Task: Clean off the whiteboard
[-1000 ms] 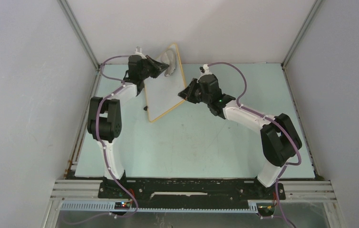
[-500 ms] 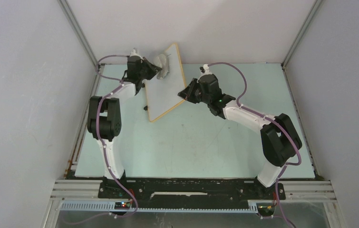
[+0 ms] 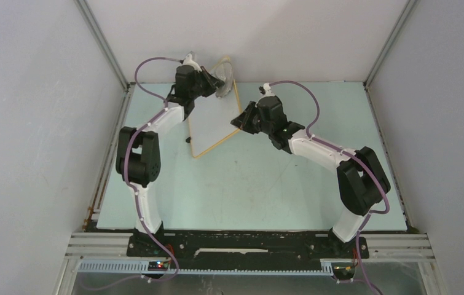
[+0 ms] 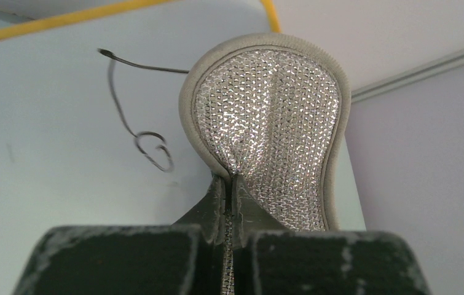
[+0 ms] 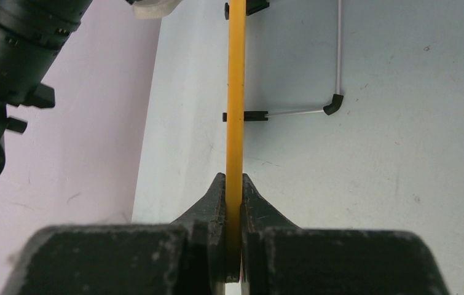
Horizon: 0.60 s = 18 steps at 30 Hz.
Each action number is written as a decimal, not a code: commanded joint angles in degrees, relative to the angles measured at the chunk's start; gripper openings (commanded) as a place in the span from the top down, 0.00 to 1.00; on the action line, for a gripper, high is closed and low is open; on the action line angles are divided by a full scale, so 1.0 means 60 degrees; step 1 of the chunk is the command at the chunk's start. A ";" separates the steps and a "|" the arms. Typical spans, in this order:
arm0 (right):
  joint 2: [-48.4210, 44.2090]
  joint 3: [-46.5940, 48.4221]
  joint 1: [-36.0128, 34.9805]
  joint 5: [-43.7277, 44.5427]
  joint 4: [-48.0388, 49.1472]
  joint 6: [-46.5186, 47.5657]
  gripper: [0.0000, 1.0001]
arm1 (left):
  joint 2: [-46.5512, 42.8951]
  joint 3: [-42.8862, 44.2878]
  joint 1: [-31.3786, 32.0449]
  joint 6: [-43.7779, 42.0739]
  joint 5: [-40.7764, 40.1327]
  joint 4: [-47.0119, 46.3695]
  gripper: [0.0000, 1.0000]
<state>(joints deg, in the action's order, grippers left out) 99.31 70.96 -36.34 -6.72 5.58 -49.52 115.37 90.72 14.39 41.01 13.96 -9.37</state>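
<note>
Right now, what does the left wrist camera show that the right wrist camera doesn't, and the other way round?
Only the left wrist: the left gripper shut on a grey pad with a silvery mesh face, in front of the whiteboard, next to a dark pen squiggle not yet wiped.
Only the right wrist: the right gripper clamped on the board's yellow frame seen edge-on, its black feet, wire stand, and the table.
Both: the whiteboard and its yellow frame.

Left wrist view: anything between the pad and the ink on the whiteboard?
Nothing visible. The cloth pad, pinched in the left jaws, sits near the whiteboard top corner; the ink squiggle lies bare beside it.
</note>
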 commanded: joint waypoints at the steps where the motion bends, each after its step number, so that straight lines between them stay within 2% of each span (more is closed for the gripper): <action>1: -0.0439 0.0141 -0.0178 -0.0608 0.0656 0.0644 1.00 | 0.1092 0.0606 -0.0595 -0.0125 -0.0195 0.1958 1.00; 5: -0.0393 0.0144 -0.0156 -0.0608 0.0738 0.0593 1.00 | 0.1092 -0.0048 -0.1124 0.0245 -0.0149 0.1777 1.00; 9: -0.0348 0.0145 -0.0161 -0.0651 0.0817 0.0534 1.00 | 0.1004 -0.0286 -0.1230 0.0314 -0.0112 0.1612 1.00; 12: -0.0345 0.0143 -0.0161 -0.0681 0.0843 0.0519 1.00 | 0.0856 -0.0007 -0.0949 -0.0077 -0.0031 0.1426 1.00; 15: -0.0370 0.0143 -0.0149 -0.0669 0.0773 0.0572 1.00 | 0.0314 -0.0211 -0.0461 -0.0620 -0.0850 0.1869 1.00; 18: -0.0379 0.0141 -0.0098 -0.0672 0.0779 0.0578 1.00 | -0.0378 -0.1068 -0.0111 -0.0418 -0.0590 0.0764 1.00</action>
<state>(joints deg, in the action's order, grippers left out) 99.31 70.96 -36.29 -7.51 6.09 -49.54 119.37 89.56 7.97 40.42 8.32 -3.31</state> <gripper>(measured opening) 0.065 0.012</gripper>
